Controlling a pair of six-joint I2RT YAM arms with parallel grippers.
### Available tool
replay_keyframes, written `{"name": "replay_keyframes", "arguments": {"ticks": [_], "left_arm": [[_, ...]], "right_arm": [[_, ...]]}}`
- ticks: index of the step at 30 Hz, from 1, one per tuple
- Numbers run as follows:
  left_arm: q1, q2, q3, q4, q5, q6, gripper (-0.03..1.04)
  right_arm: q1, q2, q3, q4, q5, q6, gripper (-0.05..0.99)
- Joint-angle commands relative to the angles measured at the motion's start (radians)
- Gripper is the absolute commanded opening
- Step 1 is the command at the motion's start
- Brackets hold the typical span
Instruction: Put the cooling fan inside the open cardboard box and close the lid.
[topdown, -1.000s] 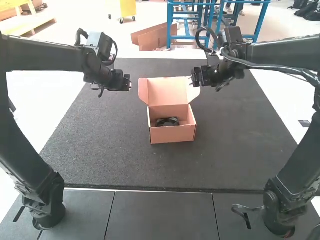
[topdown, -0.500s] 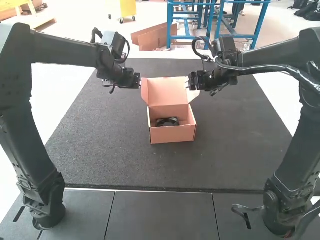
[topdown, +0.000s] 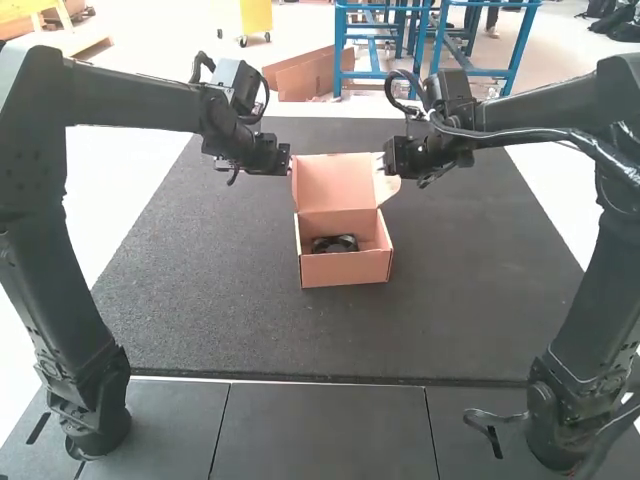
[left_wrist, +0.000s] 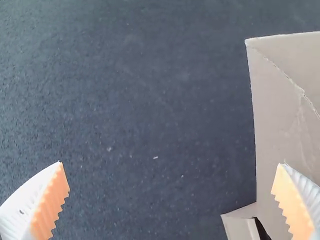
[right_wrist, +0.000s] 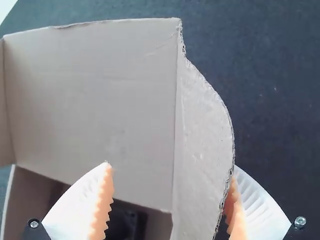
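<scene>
Gripper check first: found left gripper (topdown: 283, 162) spread wide, moved in over the last second to the 9 o'clock edge of the lid (topdown: 335, 185). Found right gripper (topdown: 390, 160) half open and closing, drawn in at 3 o'clock, straddling the side flap (right_wrist: 200, 150). Noted mat (topdown: 200, 300) beneath, cardboard box (topdown: 345, 265) at its centre, lid upright on the 12 o'clock wall. Confirmed cooling fan (topdown: 334, 243) lying inside. Judged loading done; remains only to fold down and shut.
</scene>
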Motion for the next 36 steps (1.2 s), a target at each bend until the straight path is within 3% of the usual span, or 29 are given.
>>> {"name": "replay_keyframes", "arguments": {"ticks": [1,12,22,36], "left_arm": [[-0.008,0.0,0.028,0.0,0.004,-0.011,0.96],[-0.01,0.0,0.024,-0.006,0.004,-0.01,0.96],[-0.008,0.001,0.022,-0.008,0.004,-0.01,0.96],[-0.008,0.0,0.025,-0.012,0.004,-0.008,0.96]], "right_arm": [[-0.004,-0.026,0.032,0.009,-0.015,0.019,0.48],[-0.008,-0.063,0.031,0.012,-0.004,0.03,0.31],[-0.008,-0.083,0.031,0.017,0.008,0.03,0.23],[0.001,-0.083,-0.015,0.028,0.008,0.032,0.23]]}}
